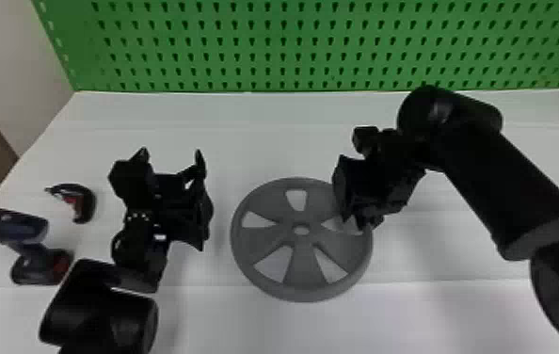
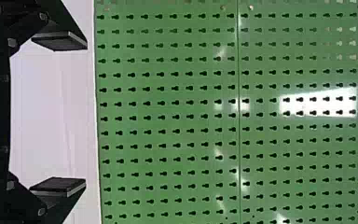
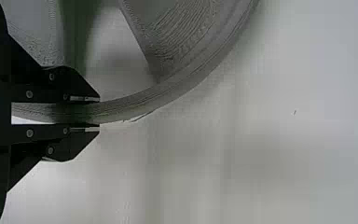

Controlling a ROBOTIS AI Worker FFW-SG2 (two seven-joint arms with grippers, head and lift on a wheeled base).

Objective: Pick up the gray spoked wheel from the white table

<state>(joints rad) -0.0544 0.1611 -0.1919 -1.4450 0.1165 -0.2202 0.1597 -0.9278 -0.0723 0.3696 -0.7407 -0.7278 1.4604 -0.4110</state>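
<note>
Over the middle of the white table (image 1: 255,141), clamping the right-hand rim of the round gray spoked wheel (image 1: 302,266) tight with the black two-fingered right gripper (image 1: 357,220)! Left of the wheel, holding the black left gripper (image 1: 171,152) spread wide and empty, facing the green perforated board (image 1: 275,49).

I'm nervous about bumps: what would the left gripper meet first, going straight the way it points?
Most likely the left gripper would meet the green board behind the table; how far off is unclear.
</note>
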